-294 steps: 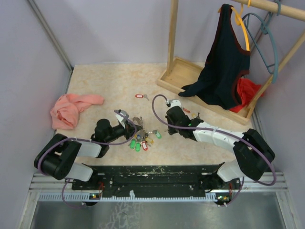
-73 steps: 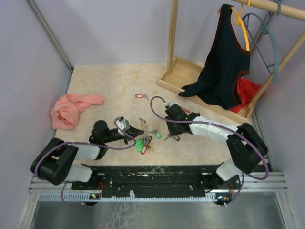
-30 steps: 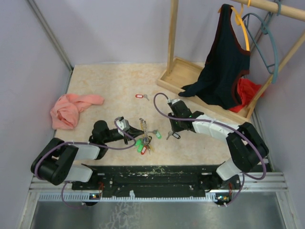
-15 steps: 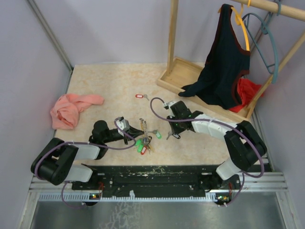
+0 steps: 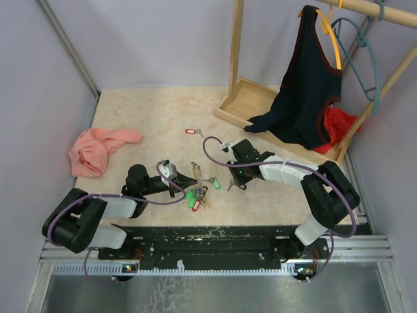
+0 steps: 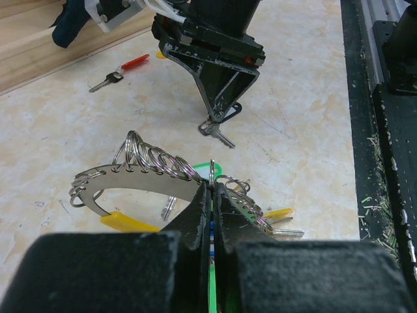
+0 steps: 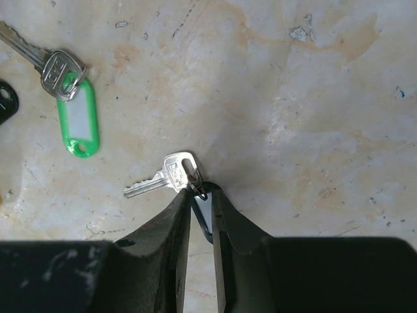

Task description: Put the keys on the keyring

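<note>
My left gripper (image 5: 177,185) is raised above the table, shut on the keyring (image 5: 195,180). In the left wrist view its jaws pinch the thin silvery ring (image 6: 150,171), which carries several small rings and coloured tagged keys. My right gripper (image 5: 235,180) points down at the table, part open around the black tag (image 7: 202,215) of a silver key (image 7: 171,175) that lies flat. The right gripper also shows in the left wrist view (image 6: 218,120), just beyond the ring. A green-tagged key (image 7: 78,117) lies loose between gripper and ring. A red-tagged key (image 5: 191,132) lies farther back.
A pink cloth (image 5: 98,149) lies at the left. A wooden rack base (image 5: 260,107) stands at the back right with a dark garment (image 5: 306,91), a red cloth (image 5: 335,124) and a teal hanger (image 5: 365,59).
My right gripper has lowered toward the table, and the black-tagged key sits between its fingers. The left arm and the keyring have moved slightly up and sideways.
</note>
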`<move>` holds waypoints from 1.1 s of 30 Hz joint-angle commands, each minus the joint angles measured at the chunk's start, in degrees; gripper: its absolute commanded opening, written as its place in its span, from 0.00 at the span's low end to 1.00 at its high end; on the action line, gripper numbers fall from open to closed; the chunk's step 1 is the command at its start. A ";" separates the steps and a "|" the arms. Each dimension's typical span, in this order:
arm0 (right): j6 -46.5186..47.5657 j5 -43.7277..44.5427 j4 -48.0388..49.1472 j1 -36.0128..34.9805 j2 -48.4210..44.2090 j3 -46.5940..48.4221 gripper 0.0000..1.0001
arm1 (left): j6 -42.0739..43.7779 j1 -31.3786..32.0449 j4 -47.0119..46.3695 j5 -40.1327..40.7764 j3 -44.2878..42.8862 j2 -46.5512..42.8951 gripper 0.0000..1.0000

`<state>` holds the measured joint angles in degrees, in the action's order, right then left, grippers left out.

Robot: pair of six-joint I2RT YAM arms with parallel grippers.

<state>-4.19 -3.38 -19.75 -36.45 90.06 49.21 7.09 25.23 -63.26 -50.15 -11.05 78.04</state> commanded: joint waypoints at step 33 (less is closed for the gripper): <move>3.12 -2.39 1.19 0.41 2.52 4.18 0.15 | -0.36 -0.41 -0.81 -2.20 -1.04 0.18 0.00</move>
<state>-2.09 -4.34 -19.75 -36.45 92.14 51.11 7.09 25.23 -62.96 -50.81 -11.07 78.06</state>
